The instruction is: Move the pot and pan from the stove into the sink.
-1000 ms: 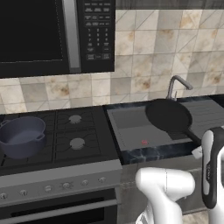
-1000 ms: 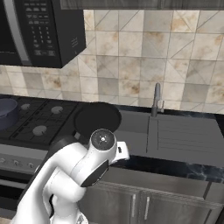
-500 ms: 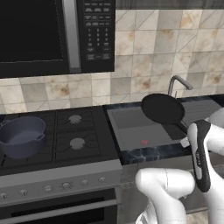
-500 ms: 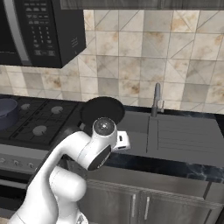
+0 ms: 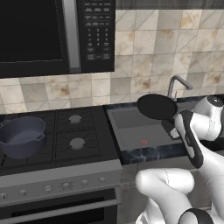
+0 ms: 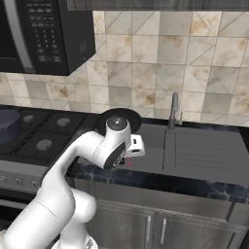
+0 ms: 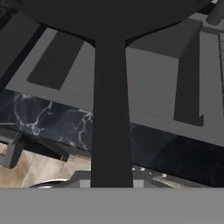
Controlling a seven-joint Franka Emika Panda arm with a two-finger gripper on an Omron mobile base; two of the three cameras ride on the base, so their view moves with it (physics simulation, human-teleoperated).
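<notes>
Black, flat round frying pan [image 5: 156, 106] hangs mid-frame over the grey recessed sink [image 5: 131, 127], its long handle clamped in the closed gripper [image 5: 175, 124]; the deep blue-grey pot [image 5: 20, 136] sits on the black stove [image 5: 74, 144] at left, gooseneck faucet [image 5: 177, 84] just behind the pan.

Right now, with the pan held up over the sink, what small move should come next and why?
Probably lower it: the claw is shut on the pan by its handle, above the sink, not yet set down. The pot waits on the stove.

arm [image 6: 73, 165]: we see glossy white rounded shells | joints: dark bands between segments, a grey disc cap on one | wrist: small white boxy block at its side
</notes>
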